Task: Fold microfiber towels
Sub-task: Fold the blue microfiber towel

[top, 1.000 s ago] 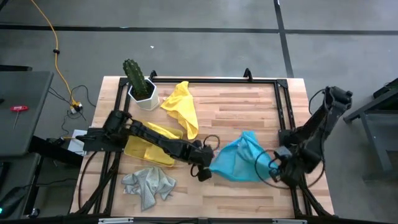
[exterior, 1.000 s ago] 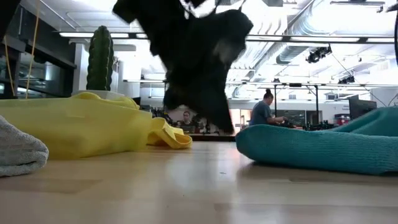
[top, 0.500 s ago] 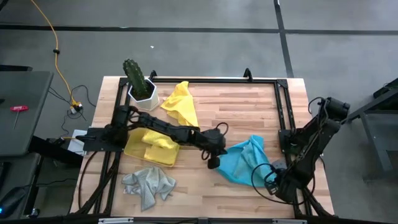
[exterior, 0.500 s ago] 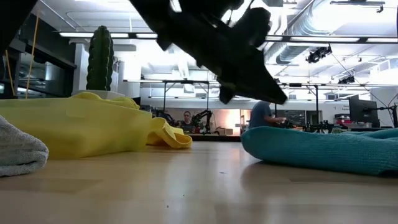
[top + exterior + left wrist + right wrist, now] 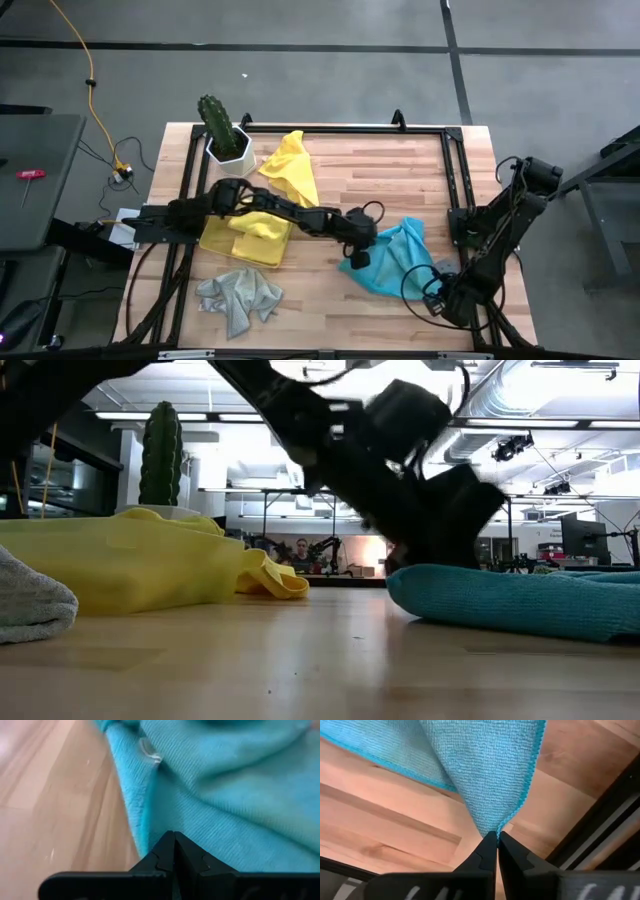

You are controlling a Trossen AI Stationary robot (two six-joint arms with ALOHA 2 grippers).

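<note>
A turquoise microfiber towel (image 5: 392,258) lies crumpled on the wooden table, right of centre. My left gripper (image 5: 356,254) is shut and slants down at the towel's left edge (image 5: 145,815); the low view shows it low over that end (image 5: 400,575). By the table's near right corner, my right gripper (image 5: 438,292) is shut on the towel's corner (image 5: 492,822). Yellow towels (image 5: 290,168) (image 5: 245,232) and a grey one (image 5: 240,298) lie on the left half, each resting on its crumpled underside. My left gripper's shut fingertips (image 5: 165,851) stand right at the towel's left edge; whether they touch the cloth I cannot tell. My right gripper pinches one corner of the towel (image 5: 494,826) between its two fingertips, coming from above and pointing almost straight down. The cloth runs out from the pinch in a narrow, drawn point; the rest lies on the table.
A cactus in a white pot (image 5: 226,138) stands at the far left. Black frame rails (image 5: 455,190) run along the table's edges, one close beside my right gripper (image 5: 600,827). Bare wood (image 5: 380,175) lies between the turquoise towel and the far rail.
My left gripper has swung toward the table's right, tipped over and come down from the air to the turquoise towel's left edge, staying shut. My right gripper has sunk toward the near edge with the corner, drawing that side of the towel out.
</note>
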